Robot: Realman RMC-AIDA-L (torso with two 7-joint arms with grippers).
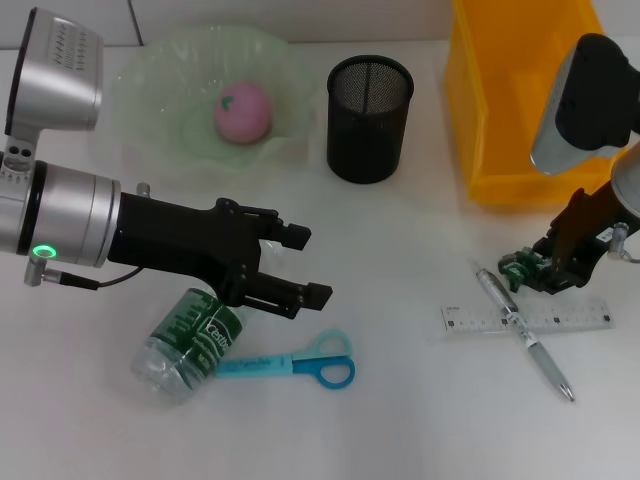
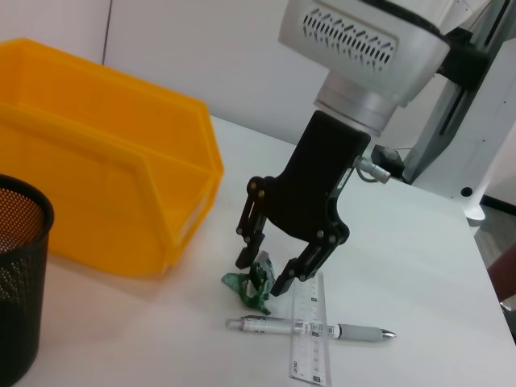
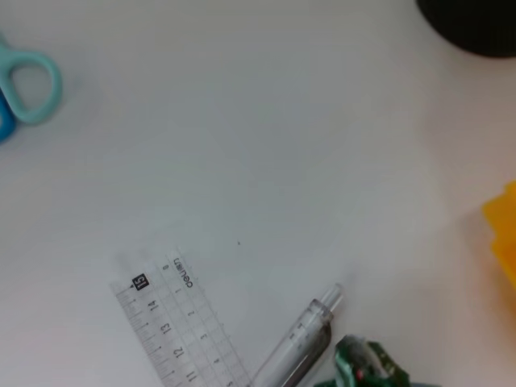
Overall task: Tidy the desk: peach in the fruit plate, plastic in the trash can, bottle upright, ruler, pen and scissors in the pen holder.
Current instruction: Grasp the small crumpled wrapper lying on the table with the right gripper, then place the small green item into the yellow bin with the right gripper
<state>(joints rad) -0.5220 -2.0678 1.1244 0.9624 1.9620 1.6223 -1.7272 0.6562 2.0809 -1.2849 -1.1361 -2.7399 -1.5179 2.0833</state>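
Note:
My right gripper is down at the table at the right, its fingers closed in around a crumpled green plastic wrapper; the left wrist view shows this gripper pinching the plastic. Beside it lie a clear ruler and a silver pen crossed over it. My left gripper is open and empty, hovering above a clear bottle with a green label lying on its side. Blue scissors lie next to the bottle. A pink peach sits in the green fruit plate.
A black mesh pen holder stands at the back centre. A yellow bin stands at the back right, just behind my right gripper. The right wrist view shows the ruler, pen and plastic.

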